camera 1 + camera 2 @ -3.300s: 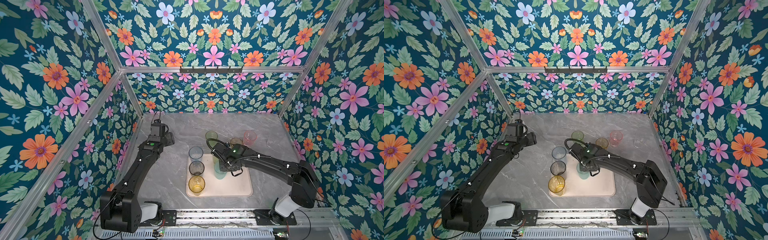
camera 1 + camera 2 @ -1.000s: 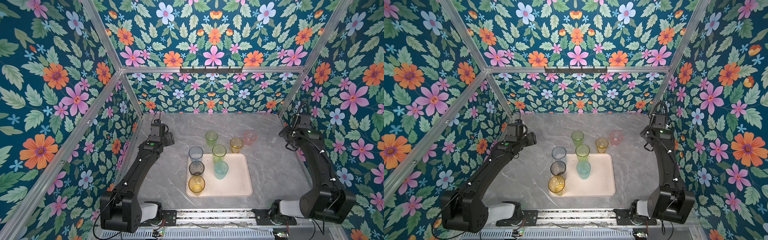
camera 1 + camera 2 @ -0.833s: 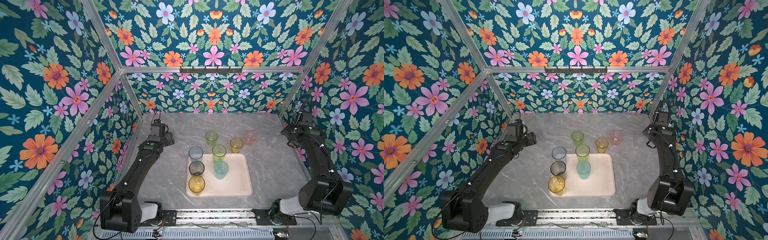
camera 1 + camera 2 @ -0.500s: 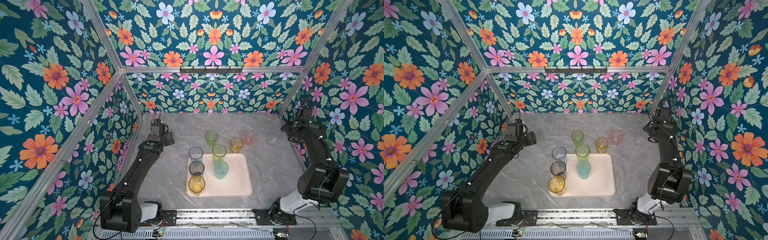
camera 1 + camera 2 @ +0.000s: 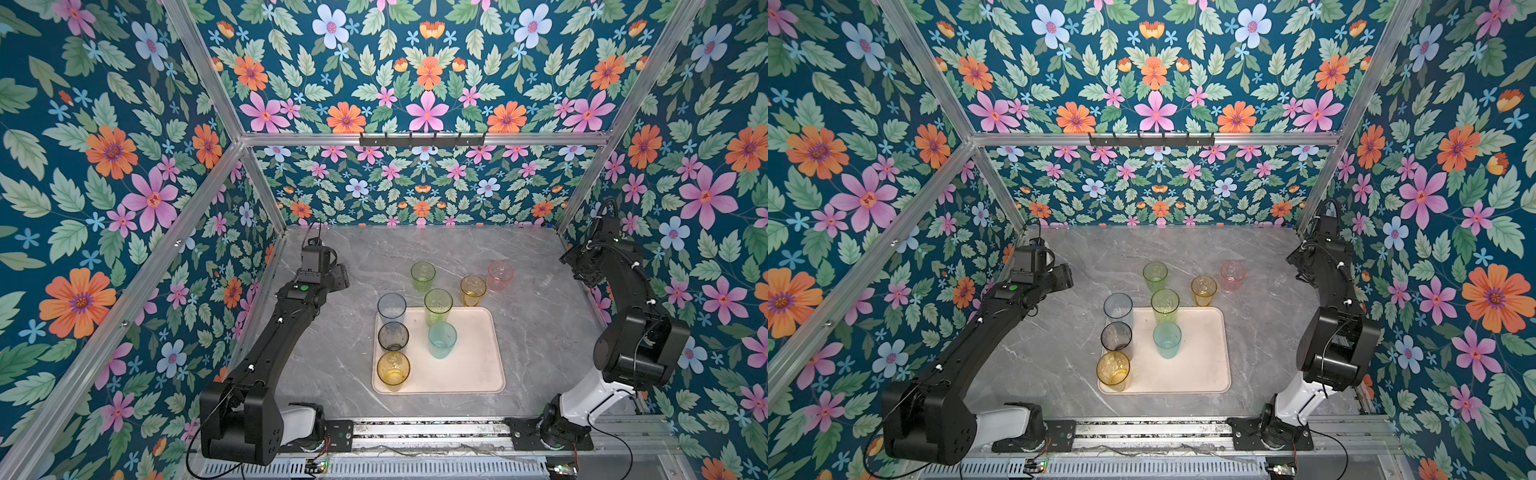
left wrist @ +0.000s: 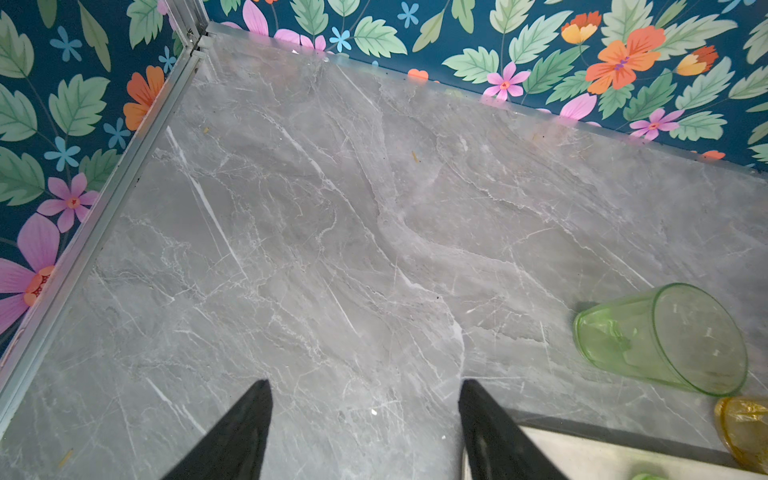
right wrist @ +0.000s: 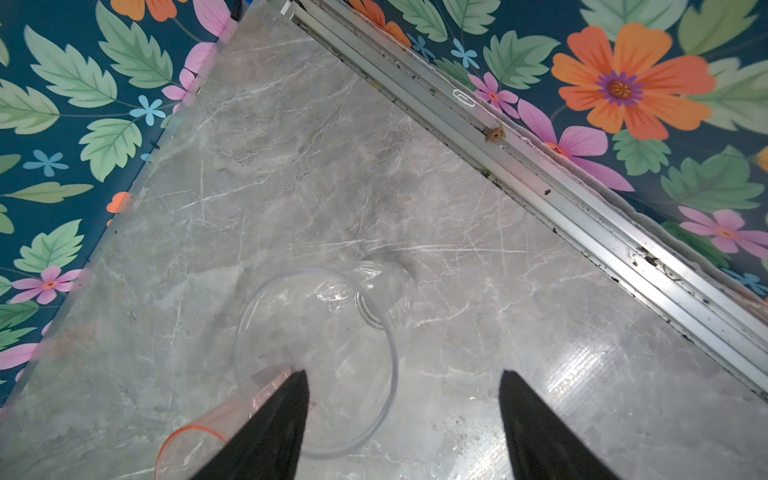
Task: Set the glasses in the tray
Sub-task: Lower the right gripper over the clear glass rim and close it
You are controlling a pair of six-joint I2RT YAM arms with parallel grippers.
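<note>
The beige tray lies at the front middle of the grey table. On it stand a smoke-grey glass, an amber glass, a teal glass and a tall yellow-green glass. A blue glass stands at its back left corner. Behind the tray stand a green glass, a small amber glass, a pink glass and a clear glass. My right gripper hangs open above the clear glass, beside the right wall. My left gripper is open over bare table at the left.
Floral walls with aluminium rails close in the table on three sides. A black hook rail hangs on the back wall. A paper clip lies in the rail by the right wall. My left wrist view shows the green glass and the tray's corner.
My right arm has left the teal glass standing in the tray and swung to the back right, edging slightly away from the wall over the last half second. The left arm has not moved.
</note>
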